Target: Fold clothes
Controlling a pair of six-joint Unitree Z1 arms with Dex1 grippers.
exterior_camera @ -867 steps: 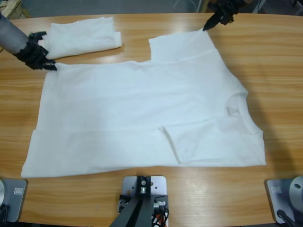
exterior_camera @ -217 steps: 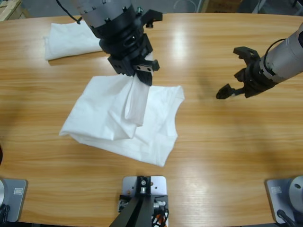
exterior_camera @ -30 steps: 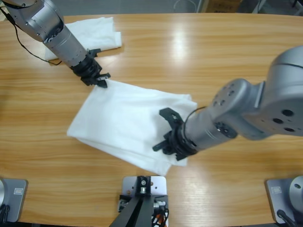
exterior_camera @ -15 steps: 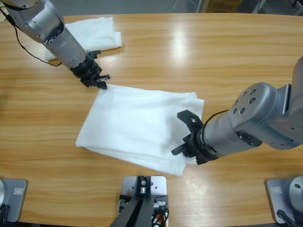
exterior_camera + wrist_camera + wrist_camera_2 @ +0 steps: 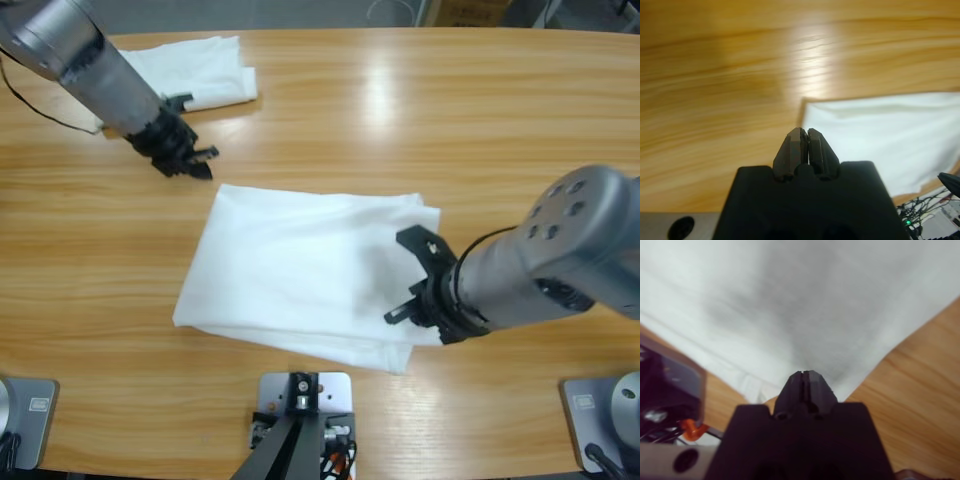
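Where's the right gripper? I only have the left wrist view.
Observer: The right gripper is over the shirt, close to one corner, with its jaws shut.
Operator: Is the shirt folded?
Observer: Yes. It's a rough rectangle lying on the table.
Operator: Anything else on the table?
Observer: A second garment, white and folded, lies at the far corner beside the left arm.
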